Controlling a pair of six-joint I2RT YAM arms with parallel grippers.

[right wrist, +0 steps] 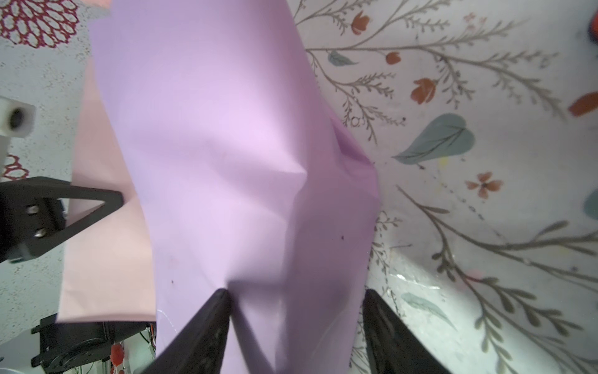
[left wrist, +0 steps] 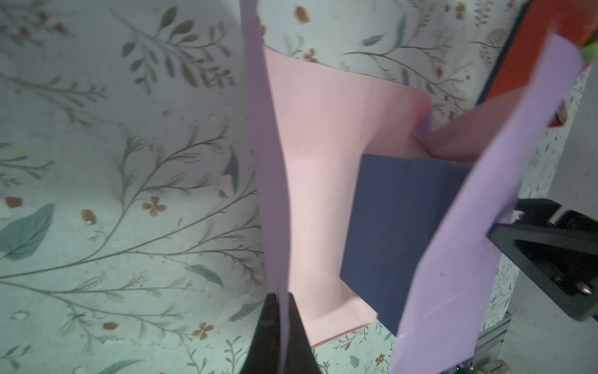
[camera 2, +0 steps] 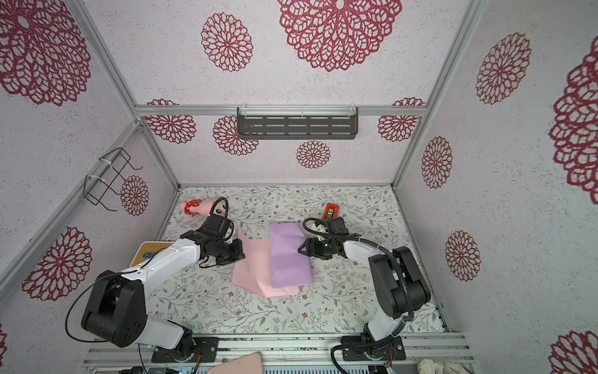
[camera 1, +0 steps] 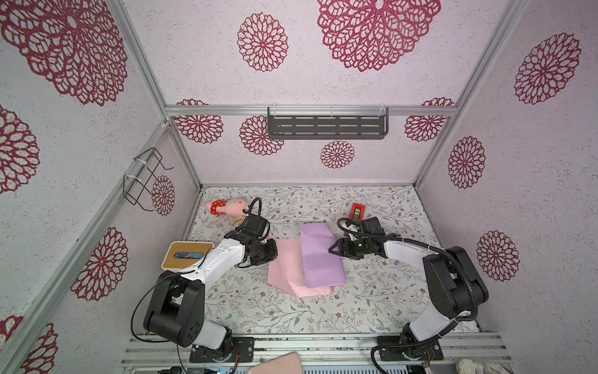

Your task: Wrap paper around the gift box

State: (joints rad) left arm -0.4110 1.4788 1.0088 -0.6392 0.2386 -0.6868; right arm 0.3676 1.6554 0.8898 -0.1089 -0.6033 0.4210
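On the left, my left gripper (left wrist: pixel 281 296) is pressed together, pinching a raised edge of the paper (camera 1: pixel 320 259). In the middle, the gift box (left wrist: pixel 398 233) sits on the pink face with the lilac flap draped over it. On the right, my right gripper (right wrist: pixel 296 293) is spread, fingertips against that flap. Just beyond is the red tape dispenser (camera 1: pixel 357 210), too small to read any lettering.

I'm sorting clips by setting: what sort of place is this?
Probably a staged robot-testing booth, not a home: wallpapered panels in an aluminium frame, a floral-covered table, and the left arm and right arm bolted to a rail.
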